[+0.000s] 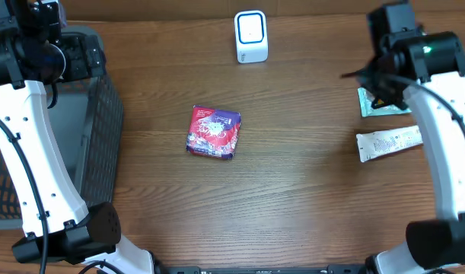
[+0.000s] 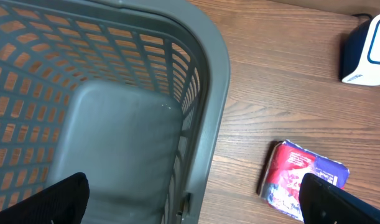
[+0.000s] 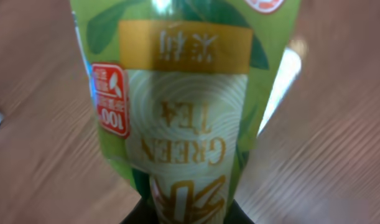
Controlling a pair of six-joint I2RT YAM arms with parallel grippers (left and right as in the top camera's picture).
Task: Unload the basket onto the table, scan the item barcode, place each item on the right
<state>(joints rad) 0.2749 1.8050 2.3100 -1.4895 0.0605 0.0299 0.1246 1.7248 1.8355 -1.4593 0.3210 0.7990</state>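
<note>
Your right end effector pinches the green tea packet over the bench. Your left end effector is spread wide above the grey basket, red packet beside it.

The green tea packet is a glossy green sachet with a gold band, a red badge and "GREEN TEA" lettering that reads upside down in the wrist view. Its near end is pinched in the right gripper, out at 3 o'clock. The scanner, a white box with a blue-rimmed face, stands upright at 12 o'clock, well apart
</note>
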